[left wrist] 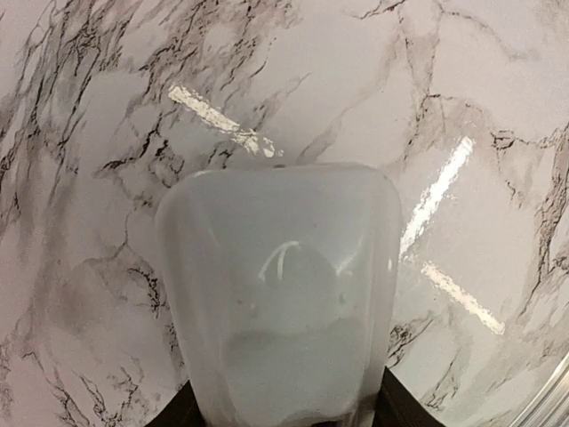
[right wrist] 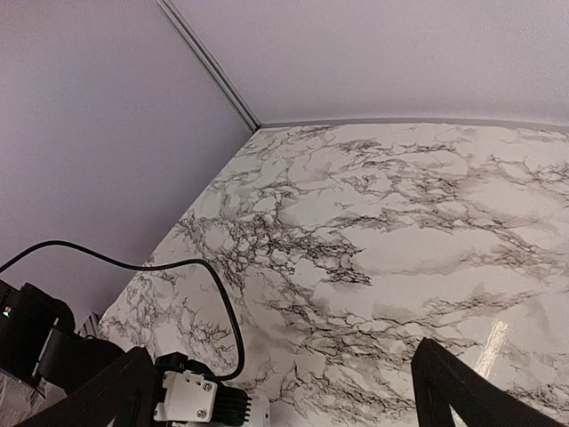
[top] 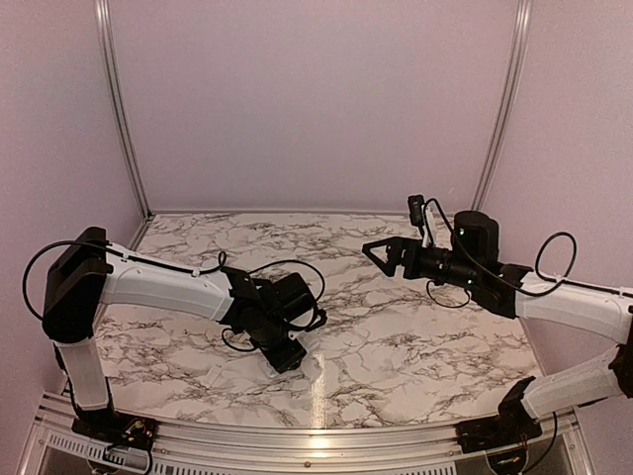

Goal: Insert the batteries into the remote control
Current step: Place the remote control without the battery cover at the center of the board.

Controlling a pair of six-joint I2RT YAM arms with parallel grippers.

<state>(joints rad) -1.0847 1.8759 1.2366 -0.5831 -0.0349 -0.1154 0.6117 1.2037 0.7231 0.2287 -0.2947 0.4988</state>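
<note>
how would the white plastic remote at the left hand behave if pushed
Smooth white plastic remote: glossy shell, probably slippery on the shiny marble table. Broad body looks rigid, unlikely to roll.

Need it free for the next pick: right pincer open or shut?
Open. The right pincer has its fingers wide apart in the wrist view, only marble table between, nothing held.

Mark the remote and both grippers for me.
remote (left wrist: pixel 280 285), left wrist view, middle of its white body.
left gripper (top: pixel 285 358), top view, at its fingertips.
right gripper (right wrist: pixel 283 349), right wrist view, midway between its open fingers.
</note>
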